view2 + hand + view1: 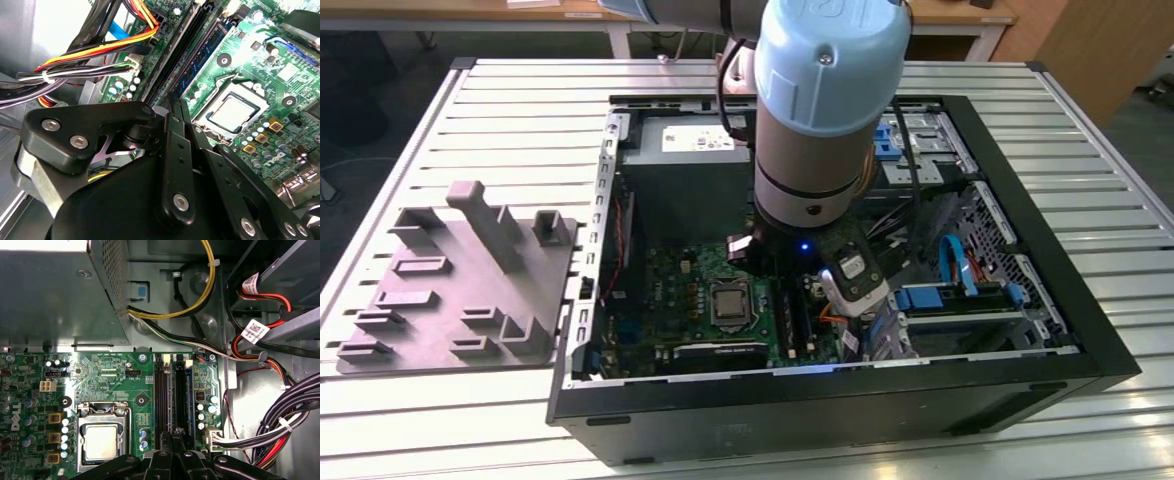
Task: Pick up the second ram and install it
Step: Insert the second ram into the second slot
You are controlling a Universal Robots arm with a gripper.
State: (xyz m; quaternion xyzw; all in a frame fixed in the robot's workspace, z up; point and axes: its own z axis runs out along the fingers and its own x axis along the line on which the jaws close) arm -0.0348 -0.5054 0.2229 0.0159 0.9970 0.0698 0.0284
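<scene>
With the pincer (175, 432) squeezed almost shut, holding I cannot tell what, line it up straight over the long slots (161, 395) and go gently.

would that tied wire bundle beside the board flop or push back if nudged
The wire bundle would probably bend aside rather than resist, being loose strands. Its white tie likely makes them shift together. Plugged ends may spring it back.
</scene>
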